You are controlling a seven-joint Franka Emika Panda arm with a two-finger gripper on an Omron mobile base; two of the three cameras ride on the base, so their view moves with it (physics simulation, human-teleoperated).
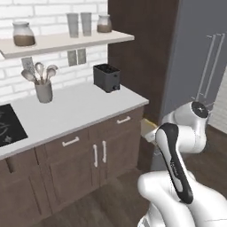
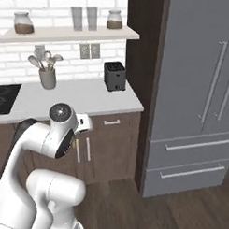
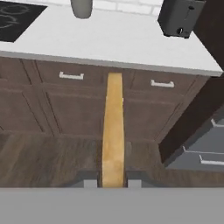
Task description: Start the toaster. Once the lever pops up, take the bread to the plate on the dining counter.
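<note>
Left base view. The white arm rises at lower right, folded, its hand turned toward the cabinets. A pale yellow slice of bread (image 1: 148, 129) shows edge-on just beyond the wrist, near the right end of the wooden cabinets (image 1: 80, 155). The toaster (image 1: 107, 77), black and boxy, stands at the far right of the grey worktop (image 1: 75, 111), close to the brick wall. A grey utensil cup (image 1: 44, 91) holding spoons stands farther left, and a black hob (image 1: 9, 125) lies at the left edge. A shelf (image 1: 66, 42) above carries jars and two glasses. A tall grey refrigerator (image 1: 199, 57) stands to the right.

Right base view. The arm rises at lower left; its hand points toward the cabinet drawers (image 2: 111, 122), and the fingertips cannot be told apart here. The toaster (image 2: 114, 75) sits at the far right corner of the worktop (image 2: 84, 99), beside the dark wood panel and the refrigerator (image 2: 201, 91). The utensil cup (image 2: 47, 78) stands to its left.

Hand view. The gripper (image 3: 113, 181) pinches the bread (image 3: 113, 127) between its two dark fingertips (image 3: 90, 183); the slice stands edge-on and runs away from the camera, in front of the cabinet drawers (image 3: 72, 76). The toaster (image 3: 180, 18) stands on the worktop (image 3: 113, 43) at upper right, well apart from the slice. Dark wooden floor (image 3: 48, 162) lies below.
</note>
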